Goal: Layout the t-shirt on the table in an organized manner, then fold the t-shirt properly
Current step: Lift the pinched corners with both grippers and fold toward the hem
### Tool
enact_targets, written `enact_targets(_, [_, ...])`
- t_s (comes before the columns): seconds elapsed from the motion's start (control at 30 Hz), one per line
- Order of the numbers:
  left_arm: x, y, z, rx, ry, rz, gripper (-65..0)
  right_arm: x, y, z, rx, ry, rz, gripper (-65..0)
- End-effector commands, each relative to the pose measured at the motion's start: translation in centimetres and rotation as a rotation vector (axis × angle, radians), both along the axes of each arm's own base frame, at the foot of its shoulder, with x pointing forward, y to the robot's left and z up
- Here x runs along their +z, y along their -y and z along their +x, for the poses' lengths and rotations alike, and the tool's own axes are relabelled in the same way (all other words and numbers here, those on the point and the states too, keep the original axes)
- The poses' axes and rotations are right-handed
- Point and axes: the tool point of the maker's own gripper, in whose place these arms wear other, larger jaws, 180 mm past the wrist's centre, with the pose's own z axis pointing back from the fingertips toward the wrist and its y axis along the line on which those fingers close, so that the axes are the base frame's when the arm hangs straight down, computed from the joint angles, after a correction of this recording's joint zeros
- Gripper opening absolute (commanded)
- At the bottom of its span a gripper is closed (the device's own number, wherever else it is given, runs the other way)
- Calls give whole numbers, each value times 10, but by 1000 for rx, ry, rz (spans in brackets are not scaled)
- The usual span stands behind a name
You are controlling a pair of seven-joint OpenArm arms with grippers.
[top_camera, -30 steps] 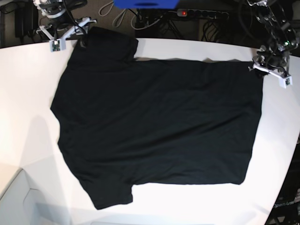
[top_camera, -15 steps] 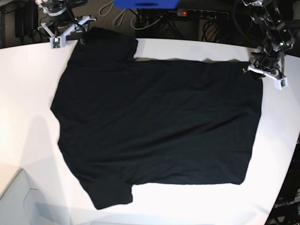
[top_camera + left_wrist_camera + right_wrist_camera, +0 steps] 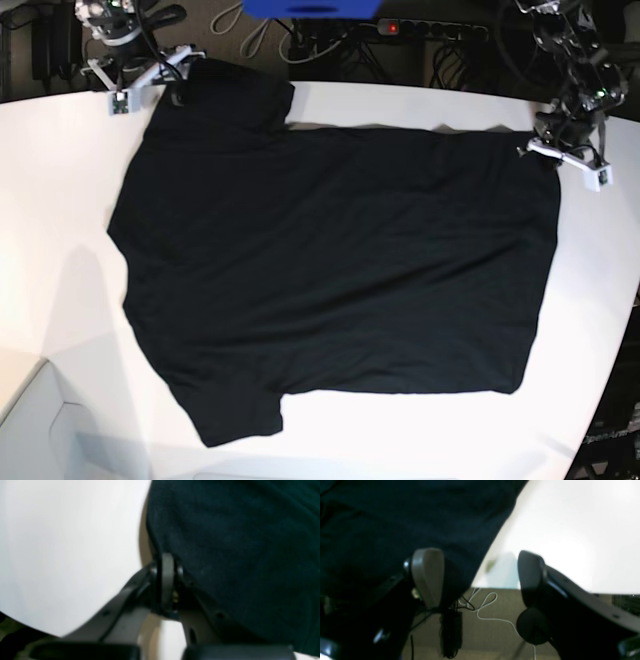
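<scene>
Cloth of the t-shirt filled the left wrist view's upper right, its hem clamped between the left gripper fingers, bare table at left.

Right wrist view showed the right gripper spread apart at a sleeve edge, gripping nothing.

Base view had the shirt flat mid-table, white margins all round except at the back left; against half a second before, the upper-left gripper had shifted slightly.
</scene>
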Motion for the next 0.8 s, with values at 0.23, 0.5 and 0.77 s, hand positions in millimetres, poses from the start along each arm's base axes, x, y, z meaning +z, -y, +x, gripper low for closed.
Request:
enact_targets(0.23, [-14,5,-18,-17,-96,-14,-649,-10,0,-13,-7,-53,11,-284])
enact_targets(0.5, [-15,5,-20,-17,-99,-14,-649,-19,-34,-19,91,-84,60,-606])
enact_targets(0.77, [-12,5,-19,-21,-96,-9,-649,-5,-38,-7,104,-33,61,-650])
